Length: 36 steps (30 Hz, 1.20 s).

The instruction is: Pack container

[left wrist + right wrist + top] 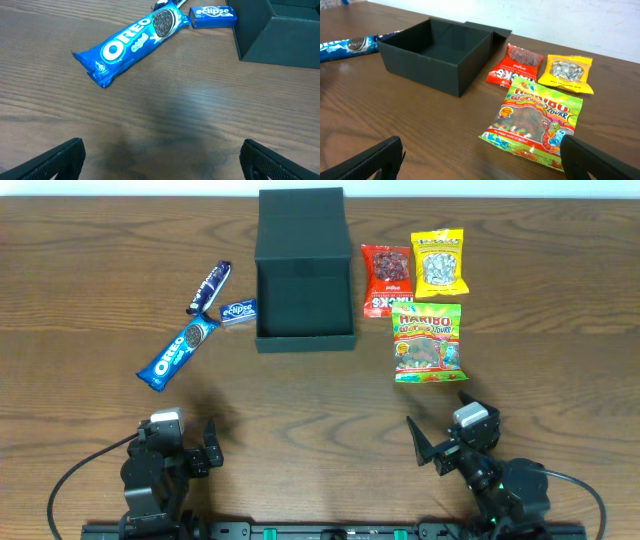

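Note:
The dark container [305, 338] sits open at the table's back middle, its flap lid [301, 220] folded back; it looks empty in the right wrist view [420, 55]. Left of it lie an Oreo pack [177, 352], an Eclipse gum box [238, 311] and a dark blue bar [209, 287]. Right of it lie a red packet [386, 278], a yellow packet [440, 263] and a Haribo bag [427, 343]. My left gripper [190, 442] is open and empty near the front edge, short of the Oreo pack [130, 45]. My right gripper [440, 435] is open and empty, just short of the Haribo bag [535, 122].
The Eclipse box [213, 16] lies beside the container's corner [260, 40] in the left wrist view. The red packet [516, 69] and yellow packet [567, 73] lie behind the Haribo bag. Cables loop outward from both arms down to the front edge.

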Each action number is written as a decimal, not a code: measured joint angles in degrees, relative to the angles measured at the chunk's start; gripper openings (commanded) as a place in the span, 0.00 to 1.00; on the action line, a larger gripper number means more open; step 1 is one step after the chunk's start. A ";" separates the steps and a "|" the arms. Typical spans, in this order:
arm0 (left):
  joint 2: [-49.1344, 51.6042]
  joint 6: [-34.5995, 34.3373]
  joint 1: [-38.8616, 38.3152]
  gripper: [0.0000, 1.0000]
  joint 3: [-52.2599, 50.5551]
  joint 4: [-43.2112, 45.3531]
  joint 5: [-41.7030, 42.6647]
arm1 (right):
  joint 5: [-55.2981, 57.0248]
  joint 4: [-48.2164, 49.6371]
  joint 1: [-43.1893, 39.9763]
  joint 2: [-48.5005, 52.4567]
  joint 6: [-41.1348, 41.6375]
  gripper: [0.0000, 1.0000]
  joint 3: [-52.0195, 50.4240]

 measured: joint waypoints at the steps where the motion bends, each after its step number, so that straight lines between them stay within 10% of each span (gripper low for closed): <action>1: 0.04 0.04 0.00 0.95 -0.17 1.09 -0.02 | 0.00 -0.02 0.00 0.02 -0.04 0.99 0.00; 36: 0.07 0.66 -0.02 0.95 -0.37 6.43 -0.20 | 0.04 -0.22 0.00 0.22 -0.24 0.99 -0.02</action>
